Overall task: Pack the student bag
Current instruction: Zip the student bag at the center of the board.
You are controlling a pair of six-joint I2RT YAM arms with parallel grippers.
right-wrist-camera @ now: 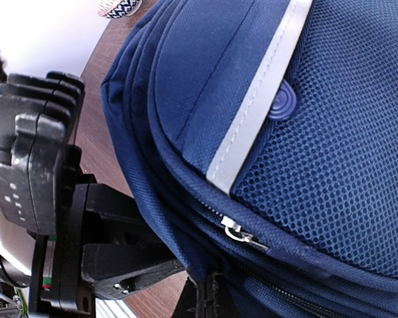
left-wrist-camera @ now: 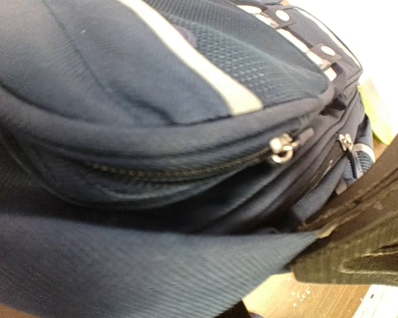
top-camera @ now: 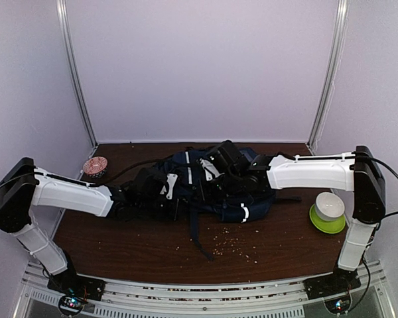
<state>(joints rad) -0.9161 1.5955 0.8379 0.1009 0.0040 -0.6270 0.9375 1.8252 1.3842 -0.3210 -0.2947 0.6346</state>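
student bag [top-camera: 229, 202] lies flat mid-table [top-camera: 119, 245], one strap [top-camera: 196, 235] trailing near; left gripper [top-camera: 160, 192] at its left end, right gripper [top-camera: 220, 162] over its middle, can't tell the jaw state on either; white bowl [top-camera: 330, 205] on green plate [top-camera: 318, 222] at right; crumbs [top-camera: 235, 244] near

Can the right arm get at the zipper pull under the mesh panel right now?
Probably yes. The zipper pull lies uncovered on the student bag, close ahead in the right wrist view, with no strap or flap across it.
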